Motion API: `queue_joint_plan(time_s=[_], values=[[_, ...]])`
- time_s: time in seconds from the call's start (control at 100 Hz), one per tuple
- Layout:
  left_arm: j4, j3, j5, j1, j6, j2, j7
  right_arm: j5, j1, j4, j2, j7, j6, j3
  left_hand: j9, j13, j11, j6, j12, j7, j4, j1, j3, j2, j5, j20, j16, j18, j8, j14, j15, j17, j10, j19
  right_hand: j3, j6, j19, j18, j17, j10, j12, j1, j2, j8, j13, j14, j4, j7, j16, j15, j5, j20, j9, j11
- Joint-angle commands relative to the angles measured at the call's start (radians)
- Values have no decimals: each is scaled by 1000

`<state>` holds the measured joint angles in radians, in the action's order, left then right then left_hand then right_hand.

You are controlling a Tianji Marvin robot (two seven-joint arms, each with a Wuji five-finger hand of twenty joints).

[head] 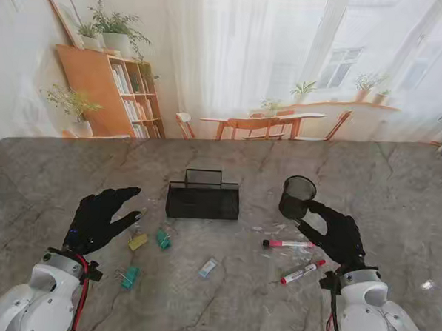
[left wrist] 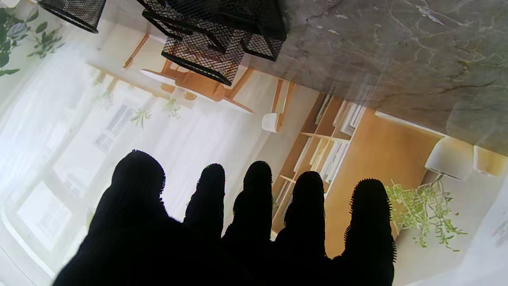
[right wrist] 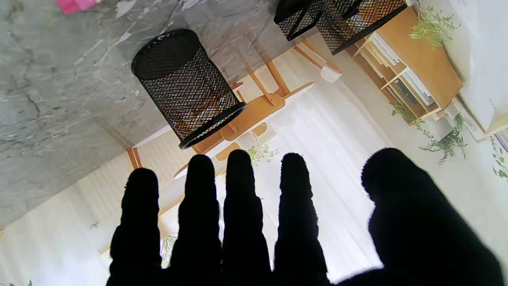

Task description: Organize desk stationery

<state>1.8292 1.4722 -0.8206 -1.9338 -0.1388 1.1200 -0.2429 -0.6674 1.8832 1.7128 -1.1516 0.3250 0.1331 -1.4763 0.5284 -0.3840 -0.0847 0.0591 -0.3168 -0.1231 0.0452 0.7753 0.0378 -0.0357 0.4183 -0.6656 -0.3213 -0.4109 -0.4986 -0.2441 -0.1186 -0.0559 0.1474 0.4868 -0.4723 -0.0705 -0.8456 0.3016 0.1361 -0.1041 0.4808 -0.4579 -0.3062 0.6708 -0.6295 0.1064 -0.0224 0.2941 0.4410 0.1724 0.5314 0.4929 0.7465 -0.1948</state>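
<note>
A black mesh organiser tray [head: 203,200] stands mid-table, also in the left wrist view [left wrist: 214,35] and the right wrist view [right wrist: 337,20]. A black mesh pen cup [head: 296,197] stands to its right, just beyond my right hand [head: 336,232], which is open with spread fingers [right wrist: 244,206] and holds nothing. Two pink-capped markers [head: 289,244] [head: 302,271] lie beside that hand. My left hand [head: 100,217] is open over the table, fingers [left wrist: 258,198] apart. A yellow clip [head: 138,241], two green clips [head: 163,239] [head: 130,277] and a light blue eraser [head: 207,267] lie near me.
The grey marble table [head: 398,189] runs to a printed backdrop of a room with a bookshelf [head: 117,93]. Pale marks in the marble pattern show around the tray and markers.
</note>
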Motion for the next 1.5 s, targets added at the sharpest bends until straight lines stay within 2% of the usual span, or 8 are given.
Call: queue_joint_plan(time_s=[0.0, 0.58, 0.76, 0.93, 1.09, 1.25, 1.4, 1.49], values=[[2, -4, 4, -7, -5, 1, -1, 5, -1, 0, 2, -20, 5, 2, 6, -7, 0, 0, -14, -3, -83, -4, 1, -59, 14, -24, -9, -10, -7, 14, -1, 9, 7, 12, 32, 6, -14, 10, 0, -3, 14, -1, 31, -6, 0, 1, -16, 5, 8, 3, -6, 23, 1, 14], [8, -2, -3, -13, -11, 3, -18, 4, -20, -8, 4, -30, 10, 18, 6, -8, -1, 1, -14, -3, -83, -3, 0, -62, 14, -25, -11, -10, -7, 14, -2, 10, 7, 16, 30, 6, -19, 9, 3, 0, 17, -8, 18, -4, -2, -2, -15, 7, 10, 5, -6, 25, 2, 12], [6, -8, 15, -7, -10, 3, -5, -49, -21, 7, 14, -41, 17, 24, 6, -10, -1, 0, -15, -3, -83, -3, 1, -62, 15, -25, -11, -10, -7, 14, -3, 10, 7, 17, -1, 2, -101, 6, 51, 18, 35, -45, -86, 8, -49, -19, -13, 21, 37, 57, -1, 63, 22, -11], [7, -14, 18, -4, -13, 1, 8, -197, -23, 28, 32, -22, 18, 23, 6, -12, -1, 1, -15, -4, -83, 1, 0, -61, 15, -26, -12, -10, -8, 15, -4, 8, 6, 20, -25, 17, -213, -30, 108, 61, 82, -105, -208, 27, -79, -59, -20, 31, 75, 195, -20, 78, 52, -72], [7, -18, 33, -1, -11, 1, 19, -249, -17, 52, 45, -54, 85, -2, 6, -12, -1, 0, -15, -4, -83, 5, 0, -62, 15, -25, -13, -9, -8, 15, -4, 9, 5, 20, -51, 24, -259, -45, 120, 69, 100, -140, -239, 38, -60, -71, -17, 40, 78, 291, -18, 67, 53, -102], [10, -16, 34, -4, -8, 2, 15, -325, -9, 69, 71, -144, 210, -48, 6, -12, -1, 1, -15, -4, -83, 8, 1, -61, 15, -25, -13, -10, -8, 12, -5, 10, 7, 21, -200, 32, -300, -45, 127, 66, 110, -84, -263, 49, -48, -71, -35, 52, 60, 352, -21, 41, 36, -140], [16, -9, 28, -17, -12, 5, -5, -361, -17, 67, 94, -252, 316, -72, 8, -15, -2, 2, -16, -4, -84, 11, 1, -62, 15, -25, -14, -11, -8, 12, -6, 8, 8, 23, -201, 50, -316, -38, 112, 46, 110, -62, -242, 54, -31, -54, -42, 55, 59, 373, -19, 33, 22, -160], [19, -4, 28, -23, -14, 6, -13, -423, -32, 52, 106, -262, 346, -68, 9, -16, -2, 2, -16, -4, -84, 13, 1, -63, 16, -25, -15, -11, -8, 12, -7, 8, 8, 24, -181, 79, -342, -28, 105, 26, 110, -75, -228, 62, -17, -36, -40, 60, 55, 400, -18, 19, 5, -185]])
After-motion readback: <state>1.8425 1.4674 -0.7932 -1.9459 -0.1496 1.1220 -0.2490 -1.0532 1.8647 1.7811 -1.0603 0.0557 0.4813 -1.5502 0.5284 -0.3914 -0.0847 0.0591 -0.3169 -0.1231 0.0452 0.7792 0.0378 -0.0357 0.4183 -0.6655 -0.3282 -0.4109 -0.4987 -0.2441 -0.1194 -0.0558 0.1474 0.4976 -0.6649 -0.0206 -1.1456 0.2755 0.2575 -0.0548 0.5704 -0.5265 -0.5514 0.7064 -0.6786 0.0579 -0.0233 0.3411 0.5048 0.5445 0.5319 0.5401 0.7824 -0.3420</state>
